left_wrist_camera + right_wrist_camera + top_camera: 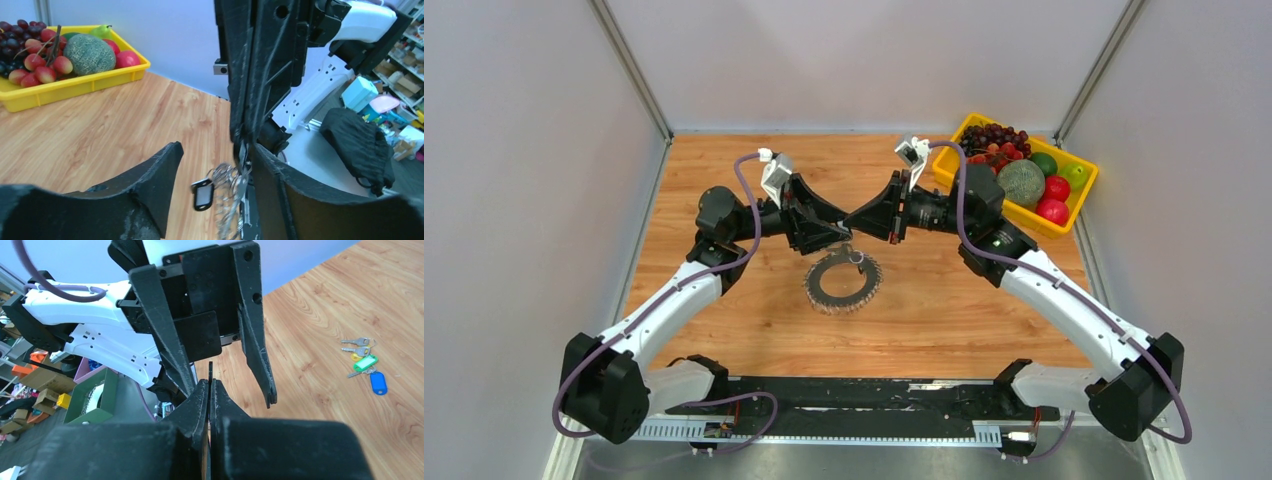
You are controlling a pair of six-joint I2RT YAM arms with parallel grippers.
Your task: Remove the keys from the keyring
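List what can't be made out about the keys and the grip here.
Right wrist view: the right gripper is shut on a thin dark edge; its own fingers hide what that is.
Top view: the keyring is too small to count what hangs on it.
Left wrist view: the ring is blurred and cut by the bottom edge; only one black-headed key shows inside the open left gripper.

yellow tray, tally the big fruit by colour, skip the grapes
red fruits: 2
green fruits: 2
grey-green netted melon: 1
total: 5
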